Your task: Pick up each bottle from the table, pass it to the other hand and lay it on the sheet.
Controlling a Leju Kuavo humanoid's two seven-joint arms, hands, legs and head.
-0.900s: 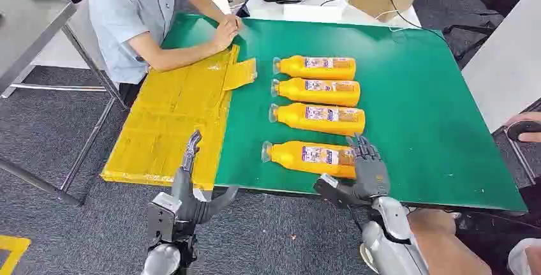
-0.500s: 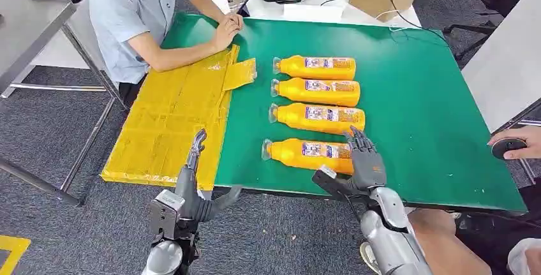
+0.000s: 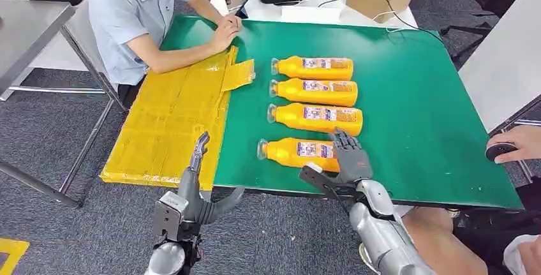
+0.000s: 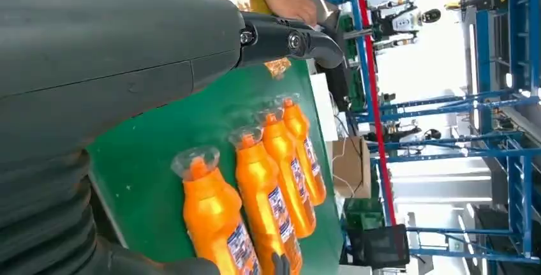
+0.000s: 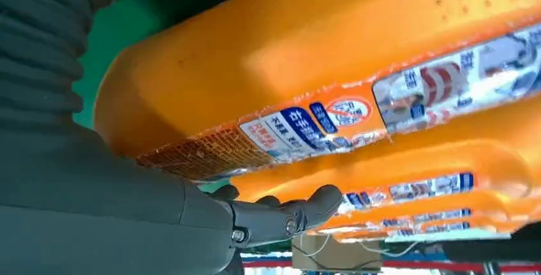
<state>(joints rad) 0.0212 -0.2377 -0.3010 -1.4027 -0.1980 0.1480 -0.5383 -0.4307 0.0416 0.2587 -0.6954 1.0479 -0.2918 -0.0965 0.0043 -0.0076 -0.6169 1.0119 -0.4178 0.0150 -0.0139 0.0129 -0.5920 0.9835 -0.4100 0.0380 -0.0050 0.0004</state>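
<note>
Our right hand (image 3: 346, 158) lay spread wide over the base end of the nearest orange plastic bottle (image 3: 295, 152), not yet gripping; we judged it should wrap the body fully before lifting. Left hand (image 3: 196, 189) waited open.

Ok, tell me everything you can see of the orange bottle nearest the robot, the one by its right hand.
The nearest bottle is orange plastic by its look, with a clear cap at its neck and a printed label around its body. It lies on its side on the green table, cap toward the yellow sheet, roughly parallel to the three other bottles beyond it and apart from them. The right hand reaches over its base end, fingers on the far side and thumb on the near side; whether it has been lifted yet cannot be told.
</note>
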